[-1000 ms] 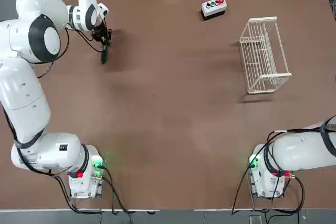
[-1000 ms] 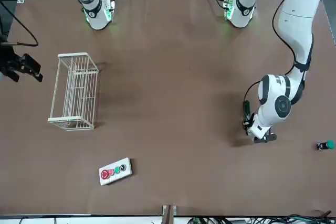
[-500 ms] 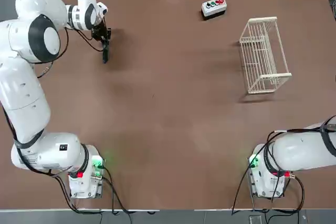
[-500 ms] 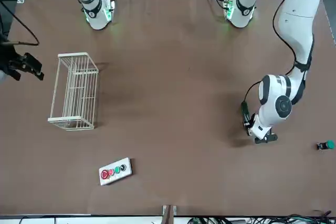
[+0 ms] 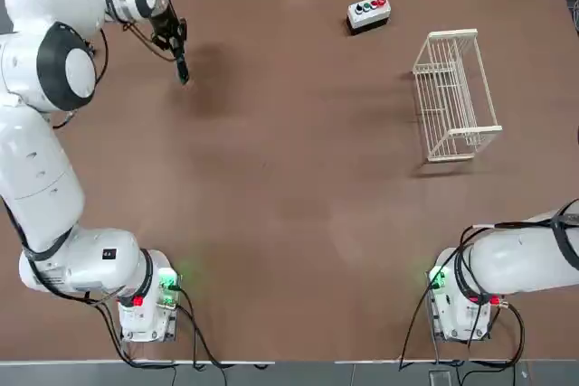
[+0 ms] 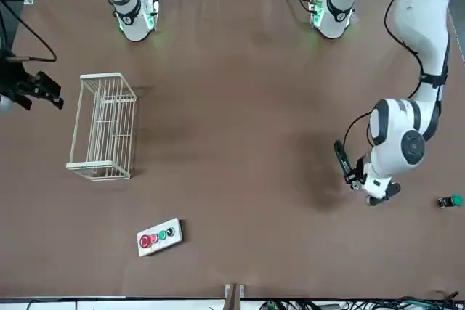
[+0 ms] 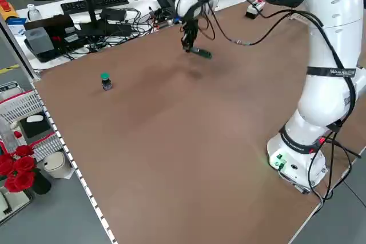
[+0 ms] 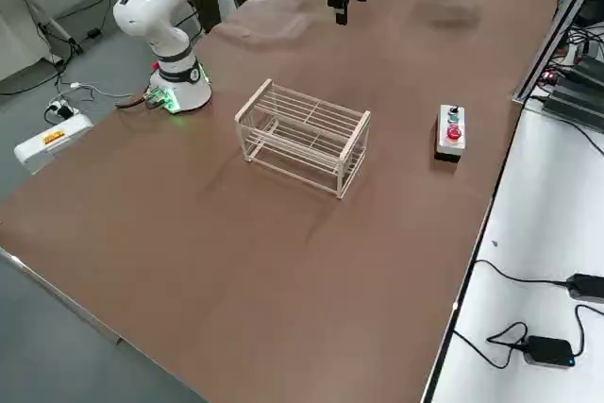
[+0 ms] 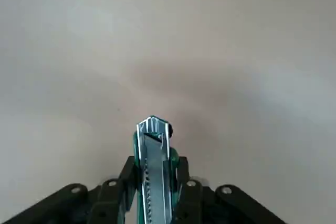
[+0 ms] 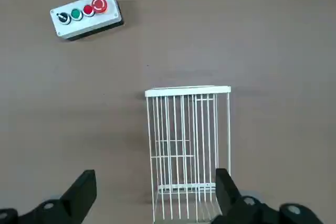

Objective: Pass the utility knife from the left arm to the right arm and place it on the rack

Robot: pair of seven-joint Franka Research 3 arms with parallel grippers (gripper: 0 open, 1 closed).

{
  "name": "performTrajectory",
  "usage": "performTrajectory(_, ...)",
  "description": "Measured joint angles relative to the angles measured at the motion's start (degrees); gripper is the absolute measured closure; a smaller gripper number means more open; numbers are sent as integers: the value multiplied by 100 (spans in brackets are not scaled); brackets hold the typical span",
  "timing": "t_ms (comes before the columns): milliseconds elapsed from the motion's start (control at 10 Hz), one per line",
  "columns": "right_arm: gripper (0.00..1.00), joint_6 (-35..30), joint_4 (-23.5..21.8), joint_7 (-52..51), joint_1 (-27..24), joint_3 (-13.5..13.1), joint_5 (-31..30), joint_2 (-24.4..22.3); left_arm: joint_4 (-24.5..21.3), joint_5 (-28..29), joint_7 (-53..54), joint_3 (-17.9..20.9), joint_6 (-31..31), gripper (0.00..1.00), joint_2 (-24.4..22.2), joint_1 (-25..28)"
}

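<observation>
Misaligned handover could drop the utility knife [image 9: 156,182]
Left gripper [image 9: 157,162] pinches it left of the rack [image 5: 474,131]; right gripper [image 10: 156,176], right of it, gapes empty.

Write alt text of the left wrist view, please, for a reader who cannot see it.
The utility knife, green with a metal face, is held between the two black fingers of the left tool, above a plain, blurred surface.

From overhead, the green-and-silver utility knife [image 9: 155,182] is being gripped toward ten-thirty; the white wire rack [image 5: 462,131] is resting toward two o'clock.
</observation>
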Motion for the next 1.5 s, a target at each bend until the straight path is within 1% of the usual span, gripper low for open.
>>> performTrajectory(100, 0, -10, 2, -86, 1, 112, 0, -10, 226, -88, -673, -138, -223, 66, -35, -32)
performTrajectory(300, 0, -11, 25, -249, -4, 276, 0, -33, 471, -120, -2229, -526, -260, 66, -28, -125)
performTrajectory(400, 0, -6, 79, -416, -4, 336, 0, -37, 619, -122, -3034, -655, -260, 66, -26, -233)
performTrajectory(500, 0, -3, 140, -623, -4, 365, 0, -39, 778, -122, -3667, -699, -263, 66, -24, -391)
performTrajectory(700, 0, 13, 195, -1079, -3, 428, 5, -40, 1079, -246, -4381, -801, -435, 66, -23, -585)
performTrajectory(800, 0, 59, 203, -1430, -8, 580, 20, -40, 1230, -410, -4552, -901, -594, 66, -22, -594)
performTrajectory(900, 0, 142, 207, -1700, -6, 909, 28, -40, 1344, -585, -4679, -1004, -699, 66, -23, -593)
performTrajectory(1100, 0, 373, 215, -2056, 26, 1832, 35, -39, 1406, -727, -5030, -1292, -737, 66, -22, -586)
performTrajectory(1200, 0, 528, 218, -2095, 51, 2312, 33, -39, 1414, -788, -5252, -1466, -737, 66, -22, -576)
performTrajectory(1300, 0, 751, 222, -2107, 66, 2759, 27, -27, 1458, -967, -5454, -1617, -737, 66, -25, -564)
performTrajectory(1400, 0, 1049, 245, -2115, 74, 3179, 19, 56, 1571, -1240, -5608, -1716, -737, 66, -36, -560)
performTrajectory(1500, 0, 1388, 329, -2114, 81, 3544, 6, 302, 1707, -1462, -5727, -1768, -829, 66, -54, -558)
